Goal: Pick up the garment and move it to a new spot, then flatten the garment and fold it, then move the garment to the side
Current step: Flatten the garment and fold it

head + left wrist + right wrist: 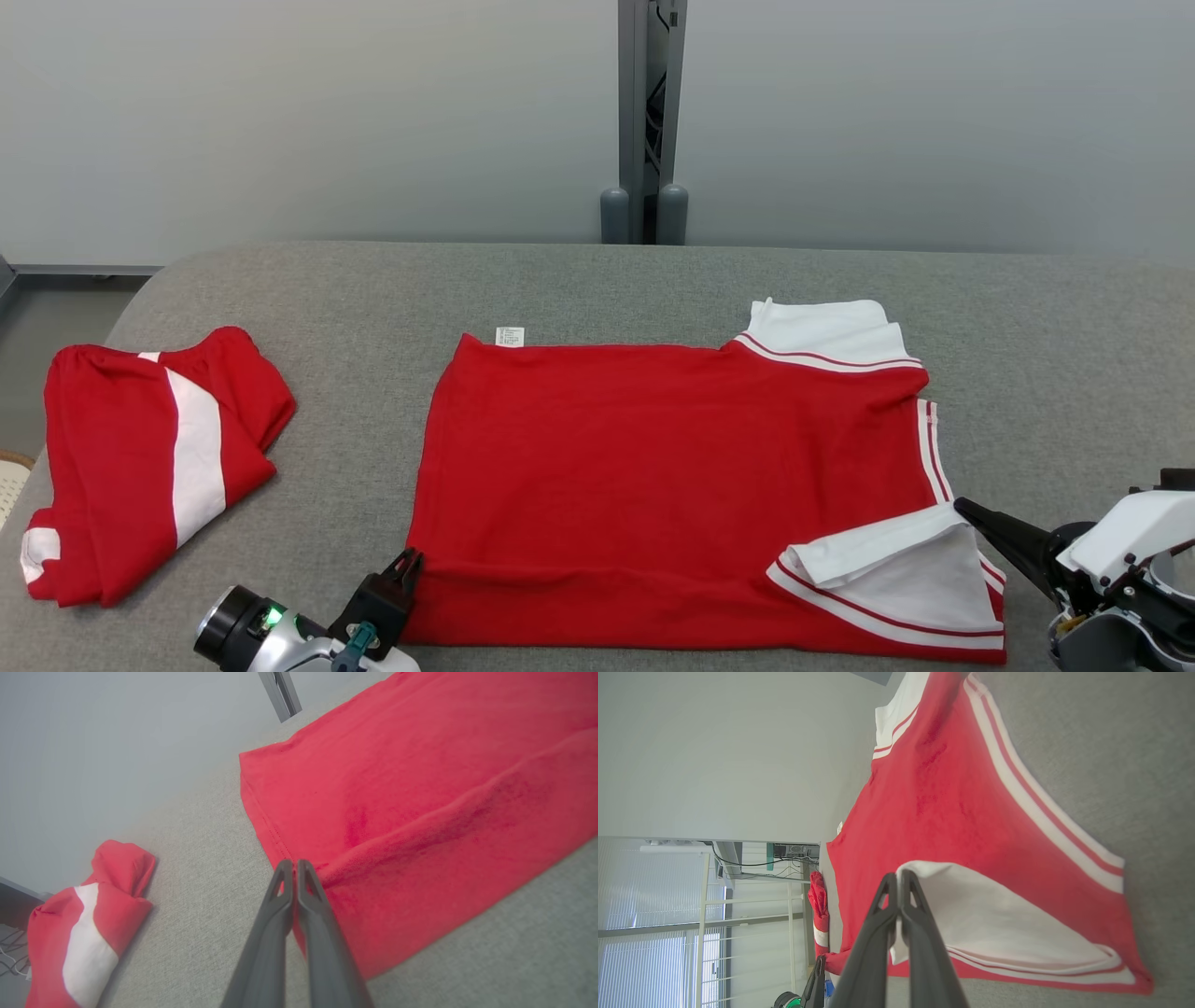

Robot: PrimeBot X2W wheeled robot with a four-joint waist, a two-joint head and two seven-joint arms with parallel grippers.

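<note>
A red short-sleeved cloth garment (672, 467) lies centred on the grey fabric-covered table (373, 289), a crumpled red-and-white cloth bundle (140, 457) well apart to its left. The left gripper (411, 558) meets its near left corner, the right gripper (961, 506) its near right sleeve.

There are two red-and-white garments: one spread red shirt with white striped sleeves (672, 467) and one bunched red garment with a white band (140, 457). The spread shirt has two sleeves, one far white sleeve (826, 331) and one near white sleeve (896, 569), and one small white label (510, 336). There are two dark long-fingered grippers, one left gripper (408, 558) and one right gripper (962, 507). There is one grey fabric-covered table (597, 280) and one grey metal post (644, 121).
</note>
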